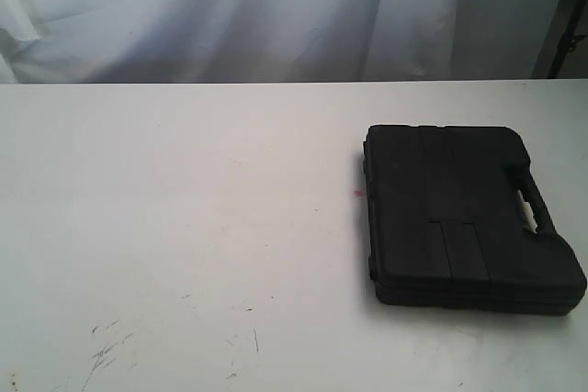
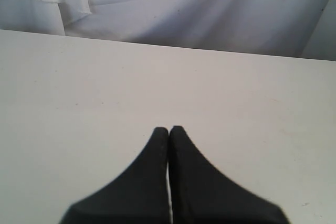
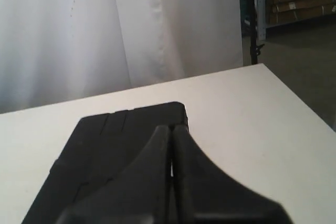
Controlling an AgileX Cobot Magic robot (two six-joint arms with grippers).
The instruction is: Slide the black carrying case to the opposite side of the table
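Black carrying case [image 3: 105,145] lies under the closed right pincer [image 3: 171,128].

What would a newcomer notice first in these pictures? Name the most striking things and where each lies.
The black carrying case stands out, lying flat on the right part of the white table in the exterior view. A white curtain hangs behind the table. In the wrist views, the right gripper is shut with the case just beyond it, the left gripper shut over tabletop.

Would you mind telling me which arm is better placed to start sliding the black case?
Right arm. The right claw, shut, is close by the black case; the left claw faces only table.
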